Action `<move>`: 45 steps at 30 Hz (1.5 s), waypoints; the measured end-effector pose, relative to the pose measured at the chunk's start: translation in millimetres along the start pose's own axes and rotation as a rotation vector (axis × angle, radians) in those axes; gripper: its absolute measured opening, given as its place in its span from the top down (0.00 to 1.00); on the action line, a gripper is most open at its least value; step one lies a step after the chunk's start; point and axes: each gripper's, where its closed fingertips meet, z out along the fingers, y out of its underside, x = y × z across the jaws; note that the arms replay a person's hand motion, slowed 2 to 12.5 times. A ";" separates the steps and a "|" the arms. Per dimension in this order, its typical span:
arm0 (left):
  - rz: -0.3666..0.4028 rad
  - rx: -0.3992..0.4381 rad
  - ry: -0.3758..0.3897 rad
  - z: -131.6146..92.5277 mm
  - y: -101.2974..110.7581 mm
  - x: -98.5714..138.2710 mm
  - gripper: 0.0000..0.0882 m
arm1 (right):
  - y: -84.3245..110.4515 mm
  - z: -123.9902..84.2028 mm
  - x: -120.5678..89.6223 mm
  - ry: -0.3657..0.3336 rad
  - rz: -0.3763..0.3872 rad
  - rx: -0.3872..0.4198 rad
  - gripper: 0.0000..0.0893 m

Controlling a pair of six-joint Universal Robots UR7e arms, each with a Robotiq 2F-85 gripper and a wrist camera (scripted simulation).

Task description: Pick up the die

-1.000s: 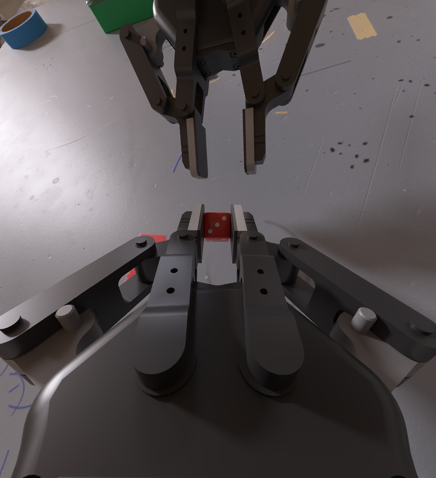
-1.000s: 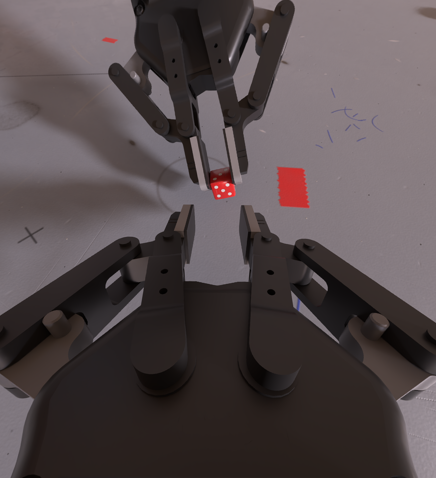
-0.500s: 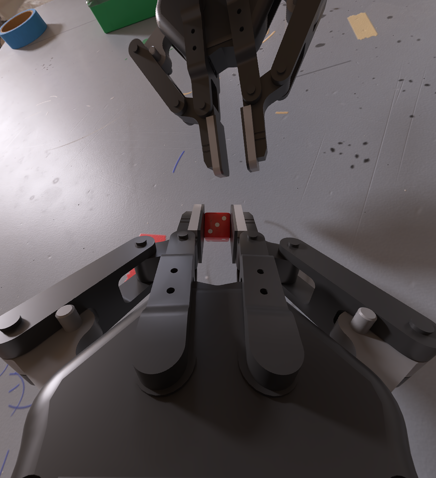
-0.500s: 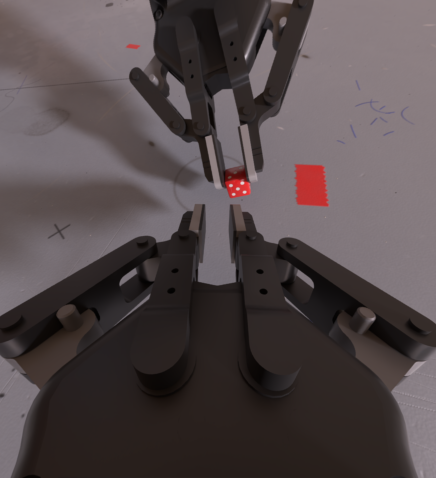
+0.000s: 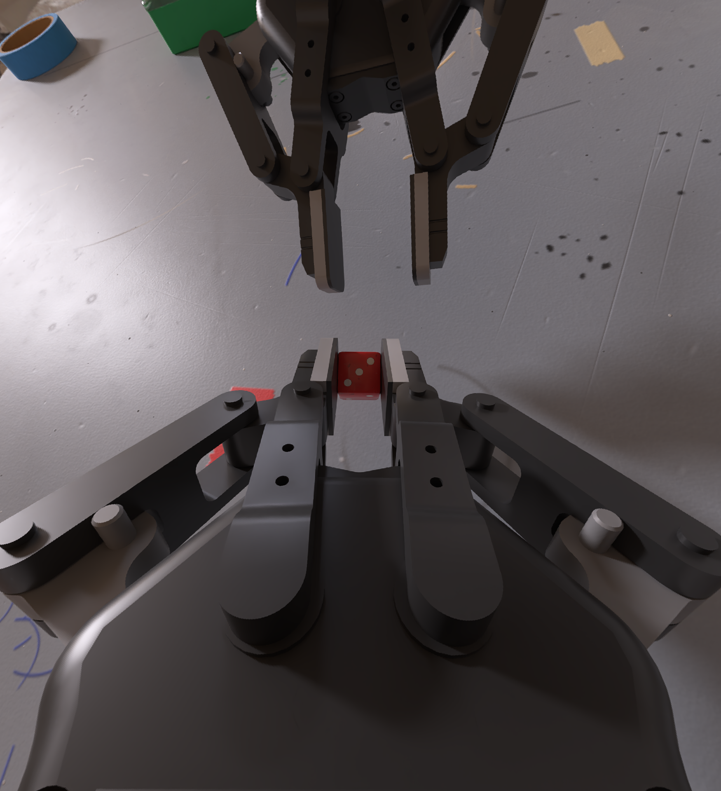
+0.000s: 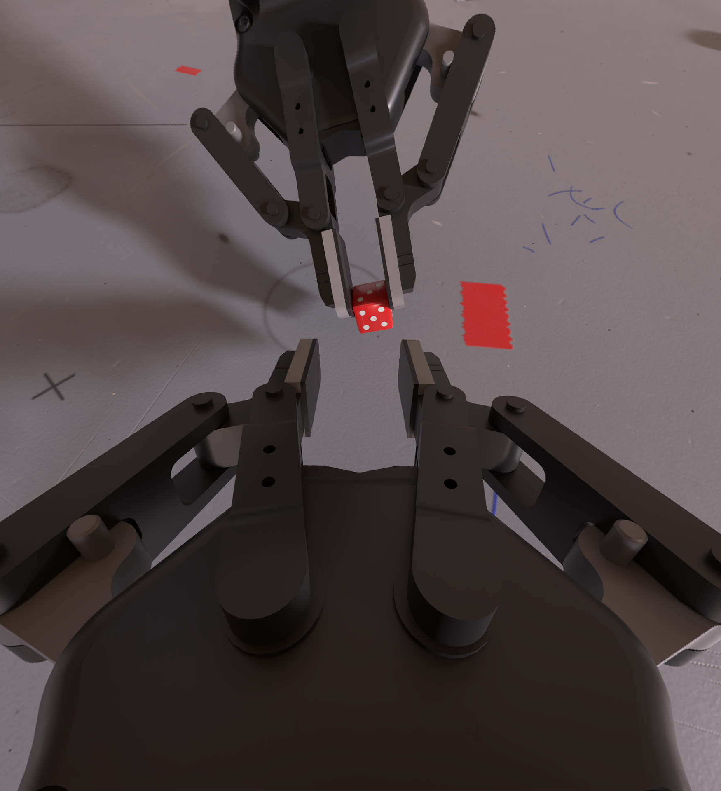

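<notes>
Between the last 2 moments the right tool point(image 6: 359, 372) spread its fingers apart again, after narrowing them half a second before, and it sat released and empty with its tips pointed at the die point(image 5: 359, 376). Opposite it, the left tool point(image 5: 358, 368) was clenched on the red die, one pad pressed to each side, holding it above the grey table point(image 5: 93, 278). A face with 3 pips showed in the left wrist view, one with 5 in the right wrist view. Red tape point(image 6: 485, 314) lay on the table beside the die. Blue tape roll point(image 5: 35, 45) and green box point(image 5: 200, 21) sat a little apart at the far edge.
</notes>
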 end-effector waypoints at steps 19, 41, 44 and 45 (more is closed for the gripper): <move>0.002 0.001 0.001 0.0 -0.1 0.3 0.80 | 3.2 -1.3 -9.5 -0.085 0.039 -0.019 0.84; 0.002 0.001 0.002 0.1 -0.2 0.4 0.80 | 5.1 2.0 -3.1 -0.027 0.014 -0.040 0.77; 0.002 0.001 0.003 0.1 -0.2 0.6 0.80 | 5.5 0.4 -11.2 -0.086 0.025 -0.043 0.86; 0.002 0.001 0.002 0.1 -0.2 0.6 0.80 | 5.3 -0.4 -13.1 -0.103 0.030 -0.042 0.89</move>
